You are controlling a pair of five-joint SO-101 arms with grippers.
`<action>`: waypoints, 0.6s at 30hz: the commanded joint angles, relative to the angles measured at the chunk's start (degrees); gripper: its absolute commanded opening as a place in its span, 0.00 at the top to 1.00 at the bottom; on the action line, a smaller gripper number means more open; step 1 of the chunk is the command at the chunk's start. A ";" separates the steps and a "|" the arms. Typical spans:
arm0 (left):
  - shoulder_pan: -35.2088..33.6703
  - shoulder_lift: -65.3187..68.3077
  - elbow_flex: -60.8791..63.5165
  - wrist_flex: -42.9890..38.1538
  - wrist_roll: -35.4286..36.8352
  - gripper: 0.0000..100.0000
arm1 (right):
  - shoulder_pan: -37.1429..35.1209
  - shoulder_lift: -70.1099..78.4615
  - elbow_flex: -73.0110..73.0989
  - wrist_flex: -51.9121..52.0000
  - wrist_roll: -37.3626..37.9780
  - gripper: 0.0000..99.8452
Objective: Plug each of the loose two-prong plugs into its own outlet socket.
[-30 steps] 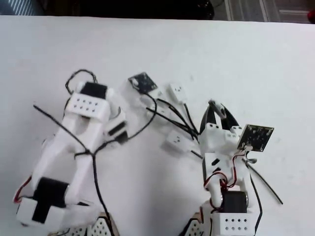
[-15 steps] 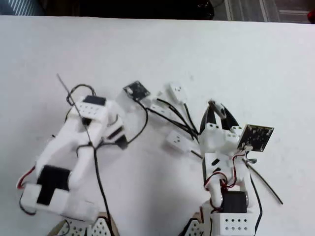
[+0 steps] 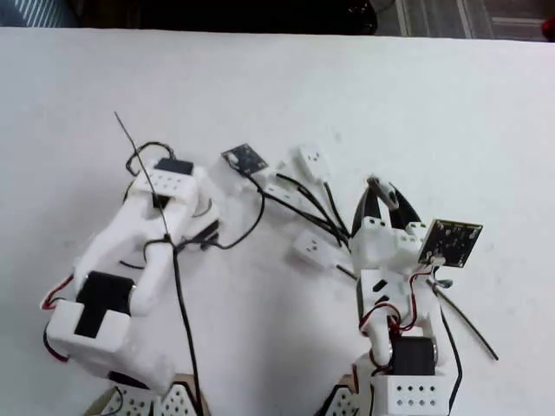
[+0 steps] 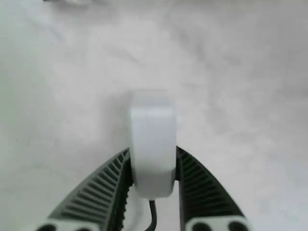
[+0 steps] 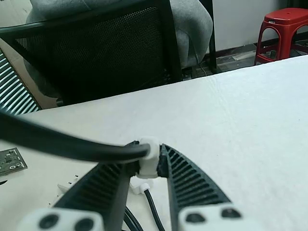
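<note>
Holds a white plug (image 4: 153, 139) clamped between the ribbed fingers of the left gripper (image 4: 152, 154), cord trailing back, bare table (image 4: 231, 72) ahead and no socket lined up. Re-folds the left arm over the last second: lower link edging toward 1 o'clock, wrist board (image 3: 244, 159) slipping a little toward 6 o'clock. Leaves one socket (image 3: 310, 160) at the board's 3 o'clock and a lower socket (image 3: 314, 247) at its 5 o'clock, both apart from it. Keeps the right gripper (image 5: 149, 153) pinched on a second plug (image 5: 147, 161), unmoved. Looks like re-aiming; neither plug seated yet.
</note>
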 commanded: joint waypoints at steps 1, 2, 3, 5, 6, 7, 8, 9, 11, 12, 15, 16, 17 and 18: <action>0.66 -6.55 -1.05 4.92 0.26 0.98 | 0.31 -0.31 -0.35 -1.01 0.09 0.98; 1.45 -8.31 -0.97 6.51 0.35 0.98 | 0.31 -0.31 -0.35 -1.01 0.09 0.98; 2.24 -9.98 -0.97 8.09 1.41 0.98 | 0.31 -0.31 -0.35 -1.10 0.09 0.98; 4.62 -13.41 0.18 9.93 5.19 0.98 | 0.31 -0.31 -0.35 -1.10 0.09 0.98; 6.20 -14.99 1.05 10.55 6.86 0.98 | 0.31 -0.31 -0.35 -1.10 0.09 0.98; 8.04 -16.66 2.20 10.64 8.18 0.98 | 0.31 -0.31 -0.35 -1.10 0.09 0.98; 9.89 -18.33 3.60 10.64 9.41 0.98 | 0.31 -0.31 -0.35 -1.10 0.09 0.98; 11.65 -20.09 4.66 10.64 10.55 0.98 | 0.31 -0.31 -0.35 -1.10 0.09 0.98; 14.73 -23.43 6.42 10.73 14.24 0.98 | 0.31 -0.31 -0.35 -1.10 0.09 0.98; 15.78 -25.01 6.86 10.81 16.35 0.98 | 0.31 -0.31 -0.35 -1.10 0.09 0.98; 17.71 -28.44 5.98 13.80 20.48 0.98 | 0.31 -0.31 -0.35 -1.10 0.09 0.98; 18.07 -28.97 5.27 15.03 21.01 0.98 | 0.31 -0.31 -0.35 -1.10 0.09 0.98; 18.24 -29.05 4.40 16.18 21.10 0.98 | 0.31 -0.31 -0.35 -1.10 0.09 0.98; 17.98 -28.79 3.87 16.62 21.10 0.98 | 0.31 -0.31 -0.35 -1.10 0.09 0.98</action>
